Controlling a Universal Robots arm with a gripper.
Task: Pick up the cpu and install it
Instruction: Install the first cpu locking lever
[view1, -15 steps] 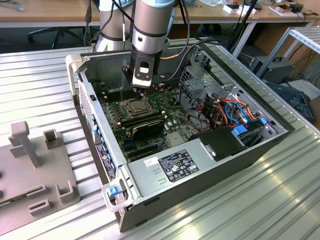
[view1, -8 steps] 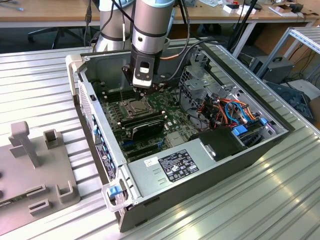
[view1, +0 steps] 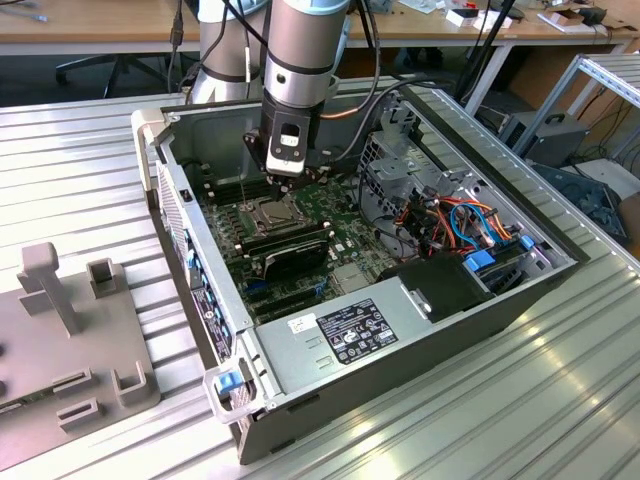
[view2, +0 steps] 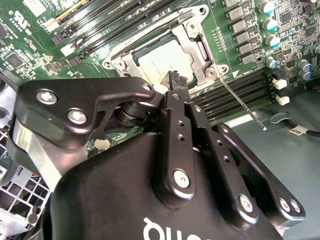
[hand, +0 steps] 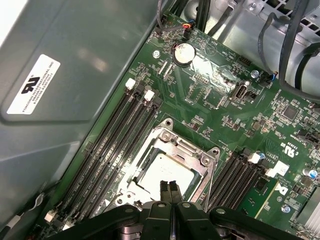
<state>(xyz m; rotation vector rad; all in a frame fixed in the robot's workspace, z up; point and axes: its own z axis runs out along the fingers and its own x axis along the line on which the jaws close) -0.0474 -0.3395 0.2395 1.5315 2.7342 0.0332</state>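
1. Over the motherboard socket (view1: 264, 213), gripper (hand: 170, 191) is hanging with fingertips (hand: 164, 190) clenched together, gripping nothing.
2. cpu (hand: 165, 167) is lying flat inside that socket, ringed by the retention frame (hand: 201, 158); in the exterior view the gripper is sitting at its 12 o'clock.
3. My call: seating is needing a level chip, matched corners, no downward force.

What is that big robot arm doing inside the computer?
A robot arm is reaching down into an open computer case. Its gripper has its fingers pressed together with nothing between them, right over the cpu. The cpu, a small silver square, sits in its socket on the green motherboard, with a shiny metal frame around it. I cannot tell whether the fingertips touch it.
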